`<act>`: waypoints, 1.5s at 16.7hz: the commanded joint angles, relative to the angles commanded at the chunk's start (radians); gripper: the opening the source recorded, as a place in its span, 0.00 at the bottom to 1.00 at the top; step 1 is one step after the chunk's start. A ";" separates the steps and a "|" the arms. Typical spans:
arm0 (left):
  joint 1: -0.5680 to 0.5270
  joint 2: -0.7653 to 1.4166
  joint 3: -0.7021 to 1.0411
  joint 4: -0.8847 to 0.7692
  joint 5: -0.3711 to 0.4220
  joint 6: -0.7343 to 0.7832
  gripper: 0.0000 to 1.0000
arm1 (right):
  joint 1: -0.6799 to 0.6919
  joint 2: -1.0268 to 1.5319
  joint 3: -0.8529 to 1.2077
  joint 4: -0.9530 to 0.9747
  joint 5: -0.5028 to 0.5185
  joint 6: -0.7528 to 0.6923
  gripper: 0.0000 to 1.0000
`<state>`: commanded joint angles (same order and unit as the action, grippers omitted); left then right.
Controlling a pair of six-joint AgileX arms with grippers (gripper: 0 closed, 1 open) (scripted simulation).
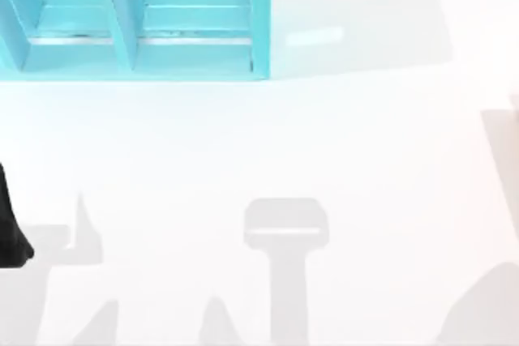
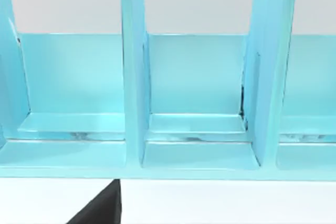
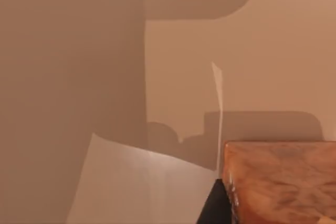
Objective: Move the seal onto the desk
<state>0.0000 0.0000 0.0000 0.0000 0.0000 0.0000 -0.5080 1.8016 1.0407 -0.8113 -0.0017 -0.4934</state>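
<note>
The seal [image 3: 281,179] sits right up close to the right end effector, maybe so it can go onto the white bench [image 1: 268,143], but its grip cannot be told.

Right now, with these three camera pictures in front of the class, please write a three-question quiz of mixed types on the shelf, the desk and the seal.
1. True or false: the turquoise shelf stands at the desk's far left in the top view.
2. The amber seal appears in which view? A) top B) left wrist C) right wrist
3. Fill in: the shelf's compartments in the left wrist view hold ____.

Key: 1 true. 2 C. 3 nothing.
</note>
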 joint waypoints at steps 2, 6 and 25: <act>0.000 0.000 0.000 0.000 0.000 0.000 1.00 | 0.000 0.000 0.000 0.000 0.000 0.000 0.00; 0.000 0.000 0.000 0.000 0.000 0.000 1.00 | 0.000 0.000 0.000 0.000 0.000 0.000 0.00; 0.000 0.000 0.000 0.000 0.000 0.000 1.00 | 0.493 -0.263 0.319 -0.574 0.001 0.493 0.00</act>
<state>0.0000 0.0000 0.0000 0.0000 0.0000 0.0000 -0.0154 1.5391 1.3596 -1.3851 -0.0005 -0.0004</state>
